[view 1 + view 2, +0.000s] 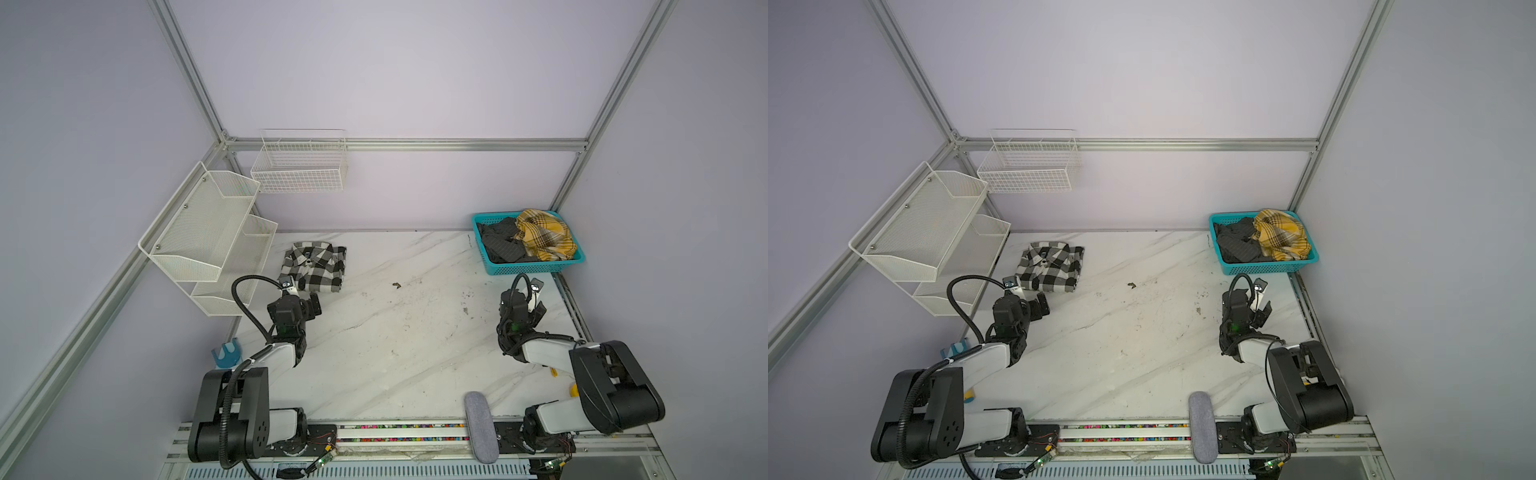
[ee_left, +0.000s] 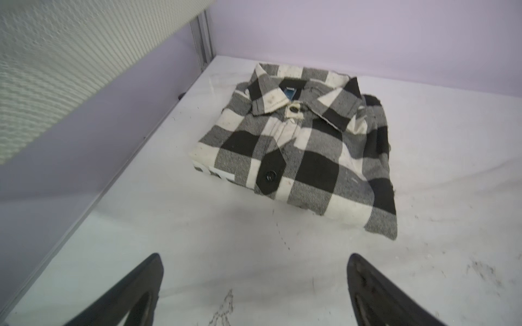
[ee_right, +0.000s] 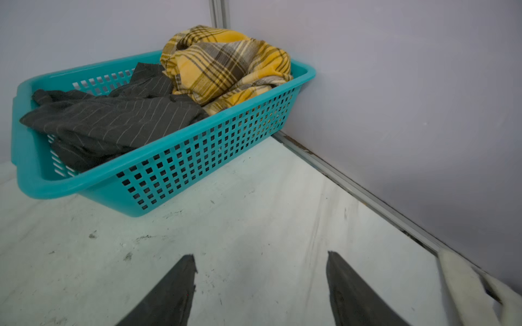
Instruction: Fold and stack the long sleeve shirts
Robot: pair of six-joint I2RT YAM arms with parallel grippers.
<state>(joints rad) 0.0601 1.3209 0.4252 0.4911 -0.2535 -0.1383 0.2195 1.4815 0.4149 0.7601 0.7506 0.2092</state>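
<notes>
Left of centre in both top views, the checked shirt (image 1: 313, 268) is seen folded, collar up, on the marble table (image 1: 395, 332). Just below it the left gripper (image 1: 305, 296) is held wide apart, empty. At upper right, the yellow plaid shirt (image 1: 544, 235) and dark grey shirt (image 1: 498, 243) are heaped in the teal basket (image 1: 536, 269); below it the right gripper (image 1: 536, 301) is spread, empty.

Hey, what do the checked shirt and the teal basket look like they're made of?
Checked shirt: likely woven flannel-like cloth, matte; diagonal weave lines show. Teal basket: probably moulded plastic, smooth, slight sheen, walls pierced by square holes.
</notes>
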